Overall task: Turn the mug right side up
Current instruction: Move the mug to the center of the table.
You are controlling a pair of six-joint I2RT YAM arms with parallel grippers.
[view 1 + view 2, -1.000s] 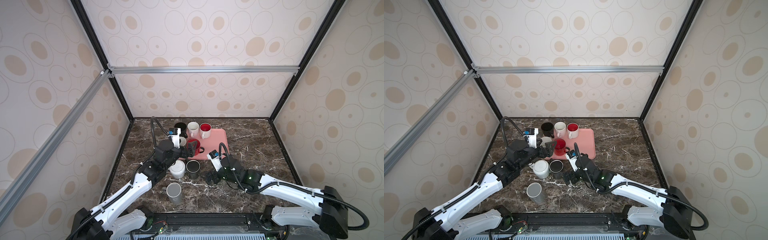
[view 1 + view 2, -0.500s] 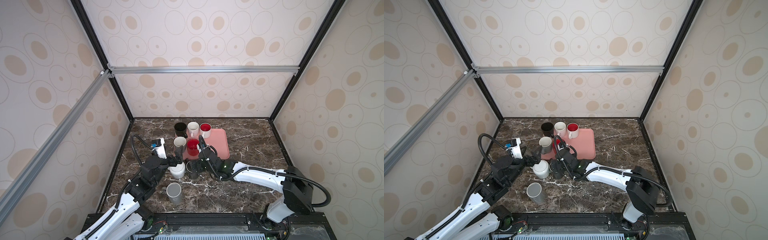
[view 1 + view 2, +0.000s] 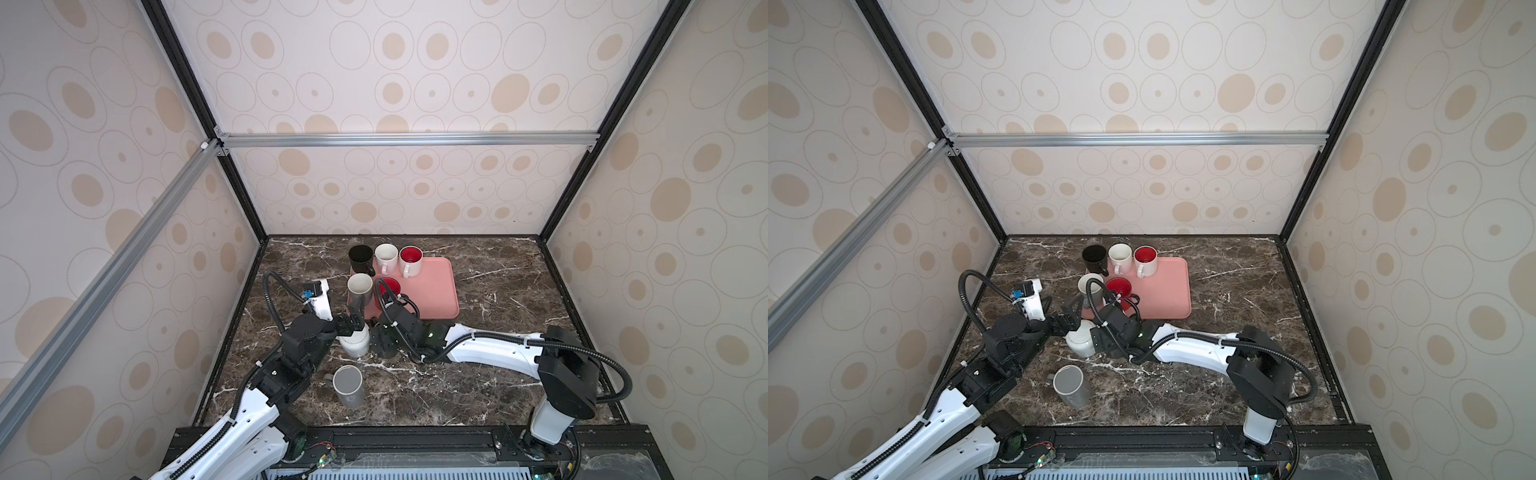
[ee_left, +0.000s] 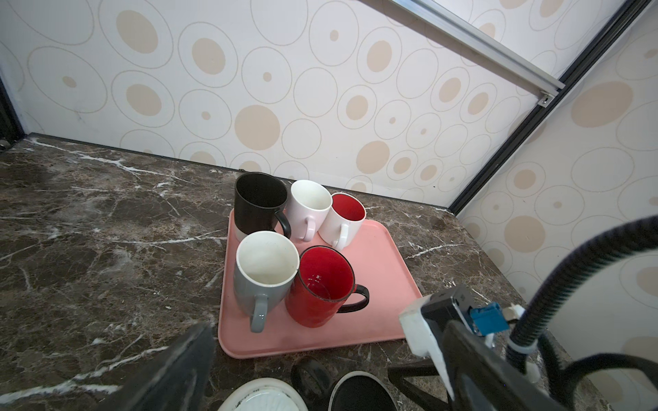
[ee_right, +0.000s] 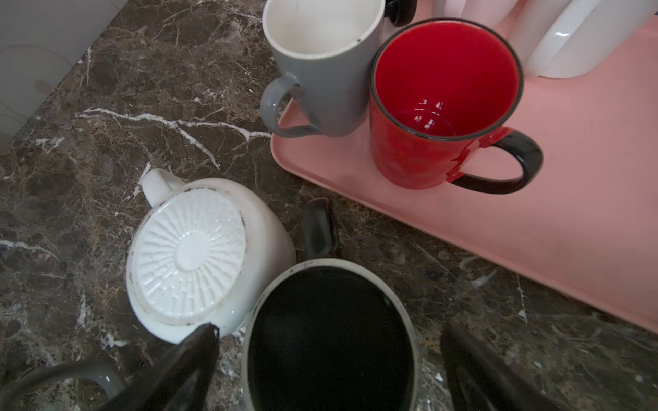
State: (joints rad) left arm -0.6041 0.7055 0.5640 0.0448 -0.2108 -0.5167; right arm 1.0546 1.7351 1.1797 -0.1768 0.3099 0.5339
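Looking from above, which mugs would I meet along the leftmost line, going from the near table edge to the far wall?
Nearest first: grey mug on the table → upside-down white mug → grey mug on the tray → black mug

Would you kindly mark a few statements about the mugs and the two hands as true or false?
1. The pink plastic tray holds five mugs. True.
2. The white ceramic mug with the ribbed base stands upright. False: it is upside down on the marble table.
3. The right hand grips the red mug with a black handle. False: it is open, and that mug stands free on the tray.
4. The left hand is open. True.
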